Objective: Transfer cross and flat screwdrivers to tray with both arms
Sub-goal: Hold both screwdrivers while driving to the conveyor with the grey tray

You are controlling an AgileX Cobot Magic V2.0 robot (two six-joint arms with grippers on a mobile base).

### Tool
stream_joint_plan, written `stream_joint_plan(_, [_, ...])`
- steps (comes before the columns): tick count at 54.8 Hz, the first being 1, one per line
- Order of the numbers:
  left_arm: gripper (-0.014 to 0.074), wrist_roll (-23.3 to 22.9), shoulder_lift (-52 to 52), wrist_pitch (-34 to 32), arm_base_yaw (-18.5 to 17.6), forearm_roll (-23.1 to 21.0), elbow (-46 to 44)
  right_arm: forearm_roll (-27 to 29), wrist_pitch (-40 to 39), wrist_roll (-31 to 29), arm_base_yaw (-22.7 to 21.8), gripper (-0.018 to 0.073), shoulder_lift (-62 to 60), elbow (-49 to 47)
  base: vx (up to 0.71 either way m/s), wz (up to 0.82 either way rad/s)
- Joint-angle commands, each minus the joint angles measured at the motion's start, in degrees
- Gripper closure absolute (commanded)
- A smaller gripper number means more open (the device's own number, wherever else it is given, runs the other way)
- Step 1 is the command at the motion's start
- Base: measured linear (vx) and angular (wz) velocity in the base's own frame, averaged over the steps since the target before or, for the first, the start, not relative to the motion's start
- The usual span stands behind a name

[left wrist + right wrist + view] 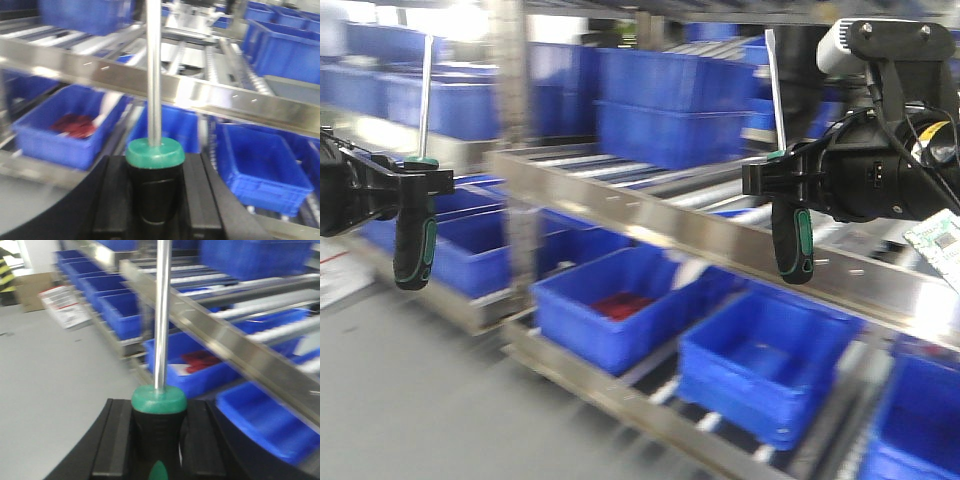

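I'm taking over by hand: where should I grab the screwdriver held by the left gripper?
Grip the lower handle of the screwdriver, coming from below or the side. That thick black part hangs free under the left gripper, which clamps just below the green collar. The thin steel shaft stands upright above and offers a poorer hold.

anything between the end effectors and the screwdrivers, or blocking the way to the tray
No: left end effector clamps one screwdriver, right end effector the other screwdriver. Blue trays in view on the rack ahead, but the path to the tray can't be judged.
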Motion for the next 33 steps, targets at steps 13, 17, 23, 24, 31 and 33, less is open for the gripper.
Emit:
stream_joint_plan(13, [0.0593,-0.5,-1.9,-3.7,-0.2,-2.6,-2.2,-0.4,-5.6,0.0,-0.1,0.0567,-1.9,-2.2,0.34,-0.69])
stream_joint_plan(17, [0.0593,-0.5,-1.9,-3.7,-0.2,-2.6,-2.2,-0.4,-5.6,0.0,-0.1,0.0567,-1.9,-2.2,0.34,-0.66])
stream_joint_plan(23, [0.0593,-0.5,-1.9,-3.7,-0.2,-2.6,-2.2,-0.4,-5.6,0.0,-0.1,0.0567,-1.9,-2.2,0.34,-0.67])
stream_joint_plan(24, [0.0593,-0.5,-1.9,-3.7,-0.2,-2.6,-2.2,-0.4,-5.6,0.0,-0.1,0.0567,-1.9,-2.2,0.34,-0.67])
stream_joint_plan(31, [0.0593,-0.5,-1.9,-3.7,-0.2,-2.6,-2.2,-0.4,-5.6,0.0,-0.1,0.0567,-1.9,-2.2,0.34,-0.66])
stream_joint_plan(33, [0.0593,-0.5,-1.9,-3.7,-0.2,-2.6,-2.2,-0.4,-5.6,0.0,-0.1,0.0567,-1.9,-2.2,0.33,-0.63])
